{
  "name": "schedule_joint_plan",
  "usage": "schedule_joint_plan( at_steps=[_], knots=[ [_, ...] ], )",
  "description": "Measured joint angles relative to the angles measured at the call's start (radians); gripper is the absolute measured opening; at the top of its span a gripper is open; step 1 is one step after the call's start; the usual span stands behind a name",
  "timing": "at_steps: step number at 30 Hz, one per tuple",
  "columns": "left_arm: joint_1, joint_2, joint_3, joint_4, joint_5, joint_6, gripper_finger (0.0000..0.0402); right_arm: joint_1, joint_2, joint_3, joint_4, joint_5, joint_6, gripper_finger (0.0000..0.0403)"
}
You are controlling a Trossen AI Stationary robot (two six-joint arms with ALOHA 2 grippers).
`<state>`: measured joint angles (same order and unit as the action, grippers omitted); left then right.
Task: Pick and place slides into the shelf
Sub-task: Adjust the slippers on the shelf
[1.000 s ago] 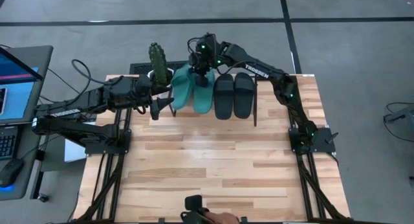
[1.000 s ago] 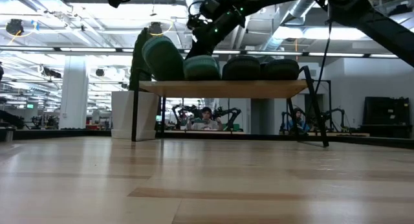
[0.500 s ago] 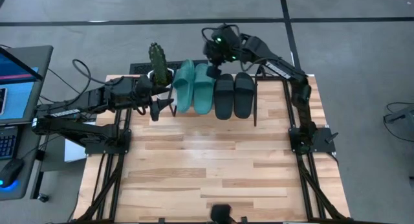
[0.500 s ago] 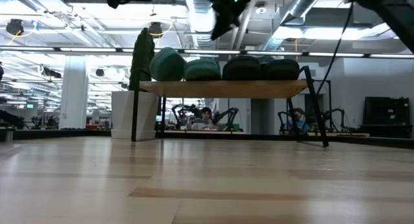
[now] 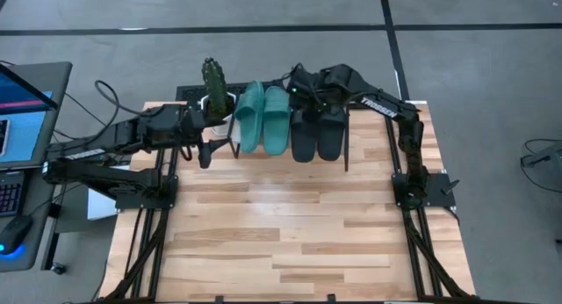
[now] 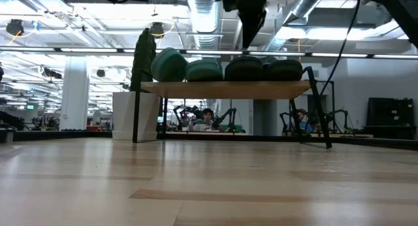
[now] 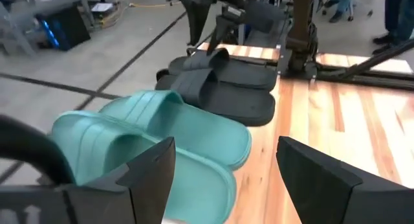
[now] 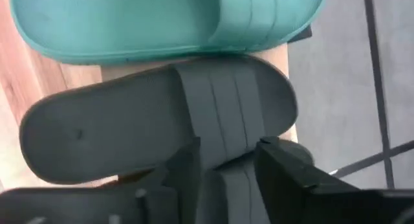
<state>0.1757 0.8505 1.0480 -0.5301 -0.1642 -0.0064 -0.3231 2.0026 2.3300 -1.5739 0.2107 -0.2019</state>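
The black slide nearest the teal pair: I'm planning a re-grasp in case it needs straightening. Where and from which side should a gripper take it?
Probably by the wide strap of the black slide, from above. The strap arches over the sole, giving the fingers an edge to close on, while the teal slide and the other black slide crowd its sides on the shelf. The right gripper hovers there, open.

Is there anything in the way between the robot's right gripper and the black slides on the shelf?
Nothing visible. The right gripper hangs open just above the black slides, which lie flat on the shelf beside the teal slides.
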Motion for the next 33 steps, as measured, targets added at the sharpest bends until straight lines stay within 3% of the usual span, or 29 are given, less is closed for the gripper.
schedule_joint_plan(
  at_steps=[13, 25, 33],
  knots=[
    [0.0, -0.074, 0.0, -0.064, -0.006, 0.047, 0.0256, 0.029, 0.015, 0.002, 0.003, -0.011, 0.055, 0.024],
    [0.0, -0.082, 0.0, -0.088, -0.006, 0.031, 0.0256, 0.031, 0.015, -0.002, 0.004, -0.056, 0.018, 0.0244],
    [0.0, -0.081, 0.0, -0.088, -0.001, 0.022, 0.0256, 0.031, 0.015, -0.151, 0.001, -0.033, -0.008, 0.0244]
  ],
)
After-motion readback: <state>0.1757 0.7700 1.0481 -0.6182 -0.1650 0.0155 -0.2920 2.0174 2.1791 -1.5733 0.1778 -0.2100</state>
